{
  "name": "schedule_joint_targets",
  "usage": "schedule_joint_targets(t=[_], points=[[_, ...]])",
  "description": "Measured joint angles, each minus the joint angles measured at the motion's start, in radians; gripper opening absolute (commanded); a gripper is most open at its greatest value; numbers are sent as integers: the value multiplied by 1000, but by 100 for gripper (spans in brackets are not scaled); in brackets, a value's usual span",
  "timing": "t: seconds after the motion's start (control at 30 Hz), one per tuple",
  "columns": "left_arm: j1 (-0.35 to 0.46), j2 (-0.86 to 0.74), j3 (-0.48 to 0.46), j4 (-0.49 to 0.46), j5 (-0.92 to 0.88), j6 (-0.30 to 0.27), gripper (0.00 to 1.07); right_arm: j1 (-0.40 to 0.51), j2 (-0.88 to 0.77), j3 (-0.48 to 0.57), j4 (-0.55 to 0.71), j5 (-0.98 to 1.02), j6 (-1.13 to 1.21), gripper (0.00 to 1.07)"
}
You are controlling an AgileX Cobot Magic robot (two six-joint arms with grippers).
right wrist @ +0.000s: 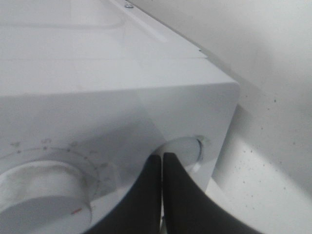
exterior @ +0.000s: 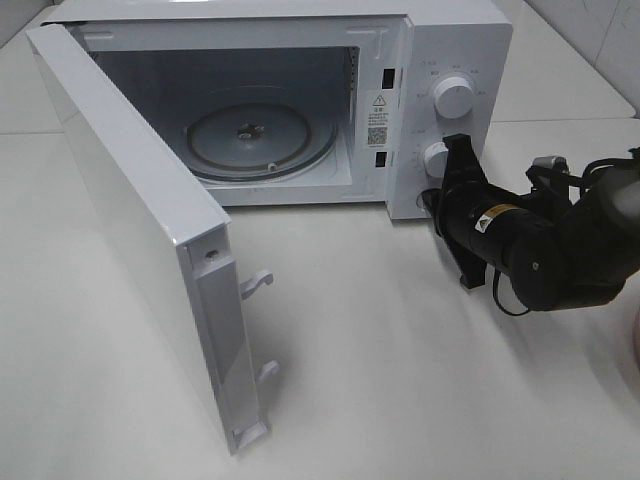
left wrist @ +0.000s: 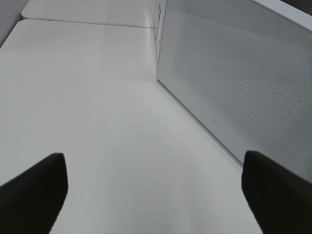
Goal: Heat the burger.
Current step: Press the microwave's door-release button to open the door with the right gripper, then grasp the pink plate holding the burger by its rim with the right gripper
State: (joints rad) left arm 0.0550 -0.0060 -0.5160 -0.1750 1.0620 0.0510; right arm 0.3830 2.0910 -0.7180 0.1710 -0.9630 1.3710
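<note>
White, glossy sheet metal made up the boxy microwave, whose door stood wide open on a round, ringed glass turntable with nothing on it. You had no burger in any view, so loading, closing and starting all looked undone. Your right gripper had its dark fingers pressed together, tips at the round button below the lower dial, holding nothing. Your left gripper hung spread over the matte white table, beside the door's finely dotted panel, also holding nothing.
</note>
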Motion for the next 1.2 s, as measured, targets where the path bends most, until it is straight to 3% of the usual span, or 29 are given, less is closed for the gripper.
schedule_joint_targets(t=[0.57, 0.77, 1.2], points=[[0, 0, 0, 0, 0, 0, 88, -2, -147, 133, -165, 151, 0, 0], [0, 0, 0, 0, 0, 0, 88, -2, -217, 155, -171, 210, -33, 0], [0, 0, 0, 0, 0, 0, 88, -2, -499, 163, -207, 629, -438, 0]])
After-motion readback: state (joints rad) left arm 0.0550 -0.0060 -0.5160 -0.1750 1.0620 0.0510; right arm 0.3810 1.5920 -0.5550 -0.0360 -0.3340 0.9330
